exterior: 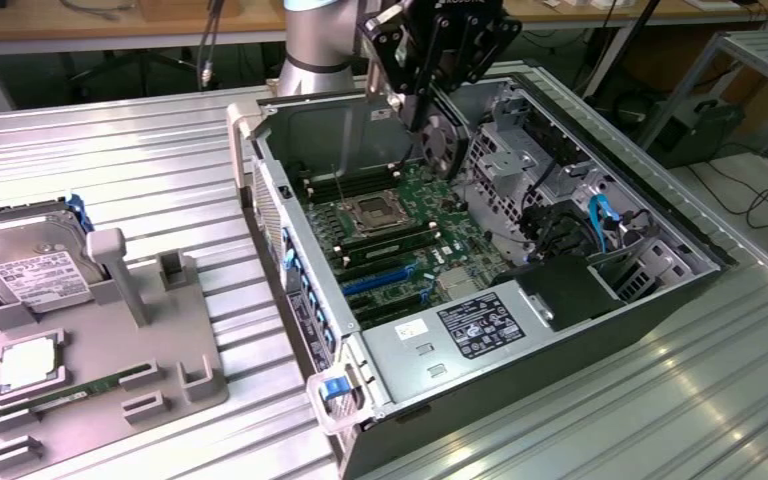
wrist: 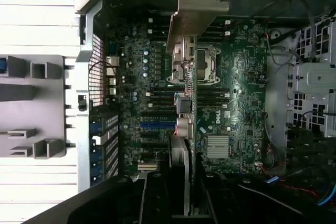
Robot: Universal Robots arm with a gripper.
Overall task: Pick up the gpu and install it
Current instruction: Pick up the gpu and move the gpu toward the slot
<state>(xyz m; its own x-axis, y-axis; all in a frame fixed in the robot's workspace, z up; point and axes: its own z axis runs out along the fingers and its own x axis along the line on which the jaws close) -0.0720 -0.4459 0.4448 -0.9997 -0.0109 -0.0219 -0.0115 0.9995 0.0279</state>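
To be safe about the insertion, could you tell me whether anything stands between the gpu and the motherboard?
Nothing visible does: the gpu hangs in the end effector over the open case, with the motherboard and its blue slots uncovered below.

An open computer case [exterior: 558, 375] lies on its side across the middle of the ridged metal surface [exterior: 131, 160], its motherboard [exterior: 404, 235] facing up. Near the surface's edge at the exterior view's left, a grey holder [exterior: 177, 345] carries a hard drive [exterior: 31, 275] and a green memory stick [exterior: 77, 390].

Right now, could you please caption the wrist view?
Black tool holding thin dark gpu card with silver bracket over green motherboard.
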